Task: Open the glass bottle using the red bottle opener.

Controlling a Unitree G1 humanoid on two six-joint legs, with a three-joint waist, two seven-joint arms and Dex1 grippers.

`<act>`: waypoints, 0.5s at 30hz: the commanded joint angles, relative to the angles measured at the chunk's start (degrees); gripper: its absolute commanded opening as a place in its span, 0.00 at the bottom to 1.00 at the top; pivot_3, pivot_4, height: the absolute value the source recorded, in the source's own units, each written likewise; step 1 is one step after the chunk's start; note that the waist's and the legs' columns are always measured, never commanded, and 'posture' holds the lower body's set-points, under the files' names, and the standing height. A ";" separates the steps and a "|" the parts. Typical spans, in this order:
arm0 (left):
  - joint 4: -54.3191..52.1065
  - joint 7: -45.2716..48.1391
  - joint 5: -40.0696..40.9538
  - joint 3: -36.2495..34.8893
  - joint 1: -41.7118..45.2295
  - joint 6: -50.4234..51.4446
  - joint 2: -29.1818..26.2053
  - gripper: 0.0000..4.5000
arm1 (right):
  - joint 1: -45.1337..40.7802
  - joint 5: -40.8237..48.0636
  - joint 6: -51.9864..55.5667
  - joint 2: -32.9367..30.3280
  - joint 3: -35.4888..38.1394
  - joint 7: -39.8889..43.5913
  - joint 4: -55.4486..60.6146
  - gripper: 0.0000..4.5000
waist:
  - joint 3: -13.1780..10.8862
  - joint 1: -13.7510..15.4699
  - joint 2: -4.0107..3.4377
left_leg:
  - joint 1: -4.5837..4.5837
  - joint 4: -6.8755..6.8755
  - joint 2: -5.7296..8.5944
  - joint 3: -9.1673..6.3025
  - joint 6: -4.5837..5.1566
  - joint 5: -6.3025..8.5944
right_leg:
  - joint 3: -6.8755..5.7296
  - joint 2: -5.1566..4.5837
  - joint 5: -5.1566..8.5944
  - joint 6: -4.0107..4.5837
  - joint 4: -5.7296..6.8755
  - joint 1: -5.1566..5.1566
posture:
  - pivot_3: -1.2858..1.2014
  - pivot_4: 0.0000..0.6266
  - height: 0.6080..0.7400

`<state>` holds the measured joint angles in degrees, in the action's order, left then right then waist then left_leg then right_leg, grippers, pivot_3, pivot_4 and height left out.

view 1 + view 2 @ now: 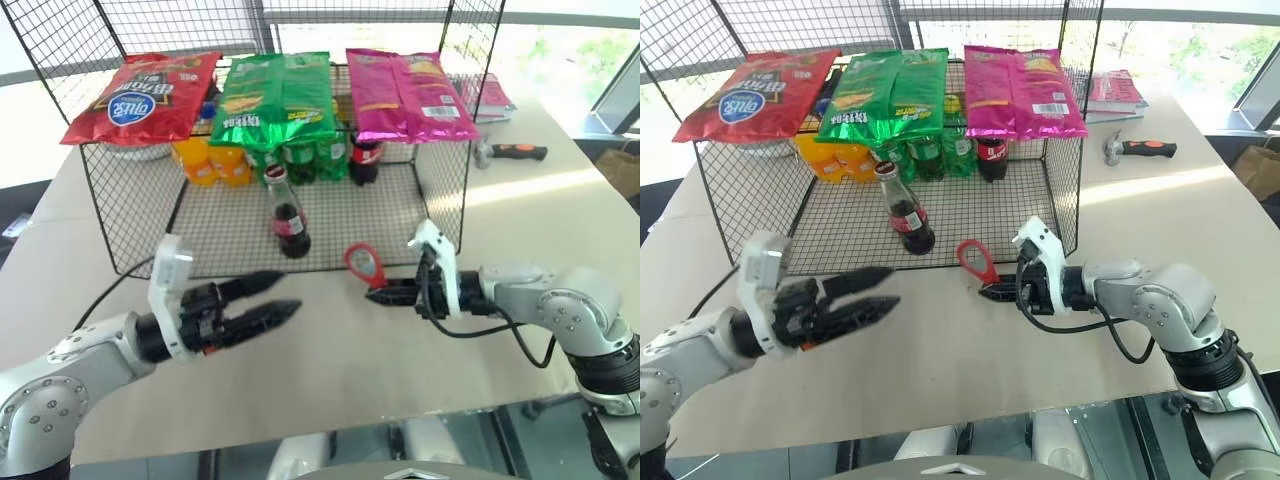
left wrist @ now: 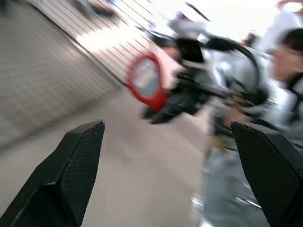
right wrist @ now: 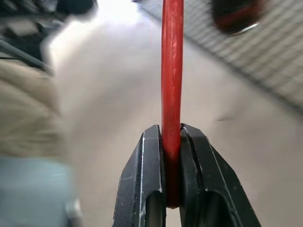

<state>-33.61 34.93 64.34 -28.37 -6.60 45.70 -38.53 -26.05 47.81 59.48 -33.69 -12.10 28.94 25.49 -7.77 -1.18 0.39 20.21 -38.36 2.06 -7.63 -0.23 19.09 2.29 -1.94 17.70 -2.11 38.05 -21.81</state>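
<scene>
We've got the red bottle opener pinched by its handle in the right gripper, jaws clamped tight on it; the right wrist view shows the opener edge-on betw. the two fingers. Ring head points up and twd the wire basket. Left gripper hangs over the table w/ jaws spread wide, holding nothing.

The glass bottle stands upright inside the basket near its front, cap on, apart from both grippers.

Risks as we judge them:
- Grip on the opener is narrow and near the handle's end; prying force at the ring could twist it in the jaws or slip it out.
- Bottle isn't steadied. If we lever at the cap w/o the left gripper holding the body, it'll prob. tip or skid on the basket floor.
- Basket's low front edge sits betw. us and the bottle; either arm could snag the wire going in.
- Glass is smooth and contoured, so a loose left grasp could let it rotate.

Writing: the bottle's red label has white script, too small to read. Red chip bag shows what seems to be "Quavers", upside down. Green bag and pink bag have text we can't read. Hammer lies off to the right.
</scene>
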 commanded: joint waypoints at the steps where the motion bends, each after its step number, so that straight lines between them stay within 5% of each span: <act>1: 1.39 -8.36 -12.28 -0.17 1.91 -8.10 2.30 0.99 | -0.85 -10.61 -7.90 1.92 -2.19 -4.95 3.53 0.00 | 0.03 0.13 0.05 | 0.00 0.00 0.00 0.00 -0.01 0.00 | 0.00 0.02 0.00 0.00 0.01 -0.01 | 0.52 0.24 1.00; 9: 8.42 -9.22 -28.19 12.30 11.17 -15.09 3.00 0.99 | -0.65 -16.30 -9.51 7.87 -2.88 -6.82 2.78 0.00 | 0.06 0.38 0.10 | 0.44 -0.03 0.18 -0.08 -0.01 -0.01 | -0.08 -0.07 -0.01 0.00 -0.01 -0.37 | 0.52 0.24 1.00; 15: 13.97 -4.38 -30.60 18.21 17.10 -15.79 4.02 0.99 | 0.50 -17.95 -9.03 7.44 -0.63 -6.72 3.49 0.00 | 0.06 0.16 0.10 | 0.54 -0.02 0.22 -0.11 -0.01 -0.01 | -0.12 -0.08 -0.01 0.00 0.02 -0.47 | 0.52 0.24 1.00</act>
<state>-19.88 29.00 34.34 -10.42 9.25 31.45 -34.48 -25.62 30.23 51.08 -26.07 -14.75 22.06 26.48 -7.71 -1.02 0.49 20.76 -38.38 2.28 -7.74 -0.23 19.08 2.17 -2.03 17.70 -2.11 38.07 -22.27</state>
